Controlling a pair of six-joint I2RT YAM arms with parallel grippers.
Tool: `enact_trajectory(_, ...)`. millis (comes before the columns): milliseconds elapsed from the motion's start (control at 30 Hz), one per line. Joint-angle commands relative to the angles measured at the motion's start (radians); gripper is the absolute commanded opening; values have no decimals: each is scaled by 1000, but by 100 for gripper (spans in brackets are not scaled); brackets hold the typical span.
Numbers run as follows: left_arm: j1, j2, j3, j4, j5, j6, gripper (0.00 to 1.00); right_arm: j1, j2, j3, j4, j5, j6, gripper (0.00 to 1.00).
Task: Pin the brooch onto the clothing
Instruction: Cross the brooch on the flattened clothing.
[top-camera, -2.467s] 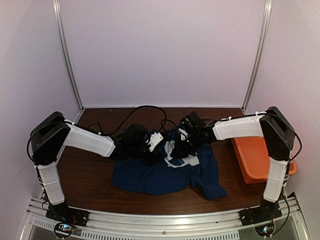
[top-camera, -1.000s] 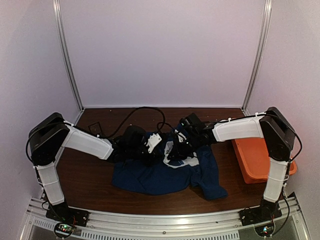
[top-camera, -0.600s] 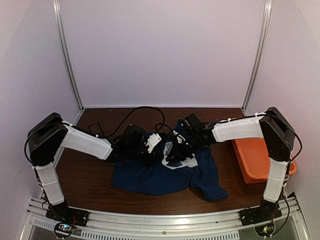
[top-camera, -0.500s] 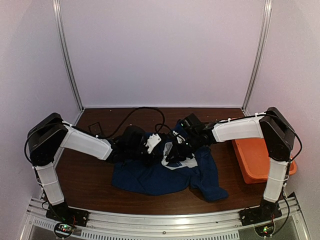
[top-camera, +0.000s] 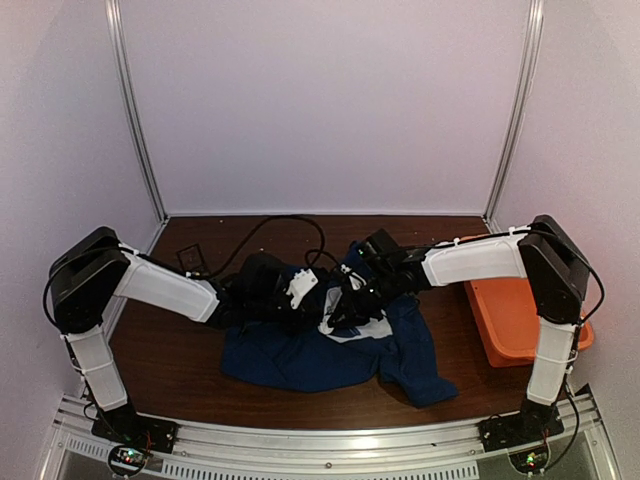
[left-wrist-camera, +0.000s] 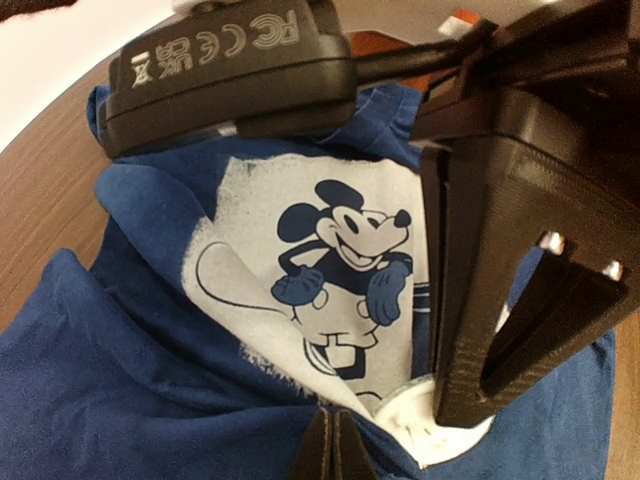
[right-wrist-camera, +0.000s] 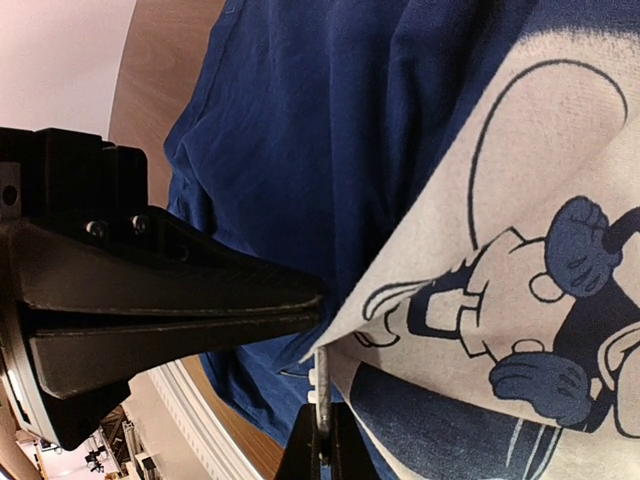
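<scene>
From above, both arms met over the clothing (top-camera: 300, 355), a navy T-shirt bunched on the table (top-camera: 170, 350). The left gripper (top-camera: 315, 303) and right gripper (top-camera: 347, 303) stood tip to tip at its white print (top-camera: 350, 327), so neither was clearly the nearer. The orange tub (top-camera: 500, 335) lay well off on the right gripper's outer side. Black cables (top-camera: 280, 222) trailed beyond both wrists, and neither stood in the way.

In the left wrist view, the left gripper was clenched on a raised fold of the clothing at the near edge of the print, which stretched away ahead of its fingertips. The right gripper's fingers came down just to the right of that pinch.

In the right wrist view, the right gripper was clamped on a thin silvery piece seen edge-on, by my judgement the brooch (right-wrist-camera: 322, 385). Its long axis ran straight out from the fingertips. The folded edge of the print lay directly ahead of it, whether touching I could not tell. The left gripper's closed tip reached in from the left onto that same fold, crowding the line of any push forward.
</scene>
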Motion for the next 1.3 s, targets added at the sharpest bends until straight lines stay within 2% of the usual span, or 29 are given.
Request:
enact_trajectory(0, 19, -33, -15, 97, 7, -30, 0, 38, 14, 28, -18, -47, -34, 0)
enact_trajectory(100, 19, -41, -22, 101, 17, -41, 0, 31, 8, 39, -27, 36, -15, 0)
enact_trajectory(367, 19, -60, -38, 92, -14, -54, 0, -13, -20, 23, -17, 117, 24, 0)
enact_trajectory(967, 19, -43, -45, 107, -4, -58, 0, -27, -29, 37, -4, 156, 40, 0)
enact_trajectory(1267, 19, -32, -40, 116, -7, -61, 0, 12, -20, 59, -23, 104, -4, 0)
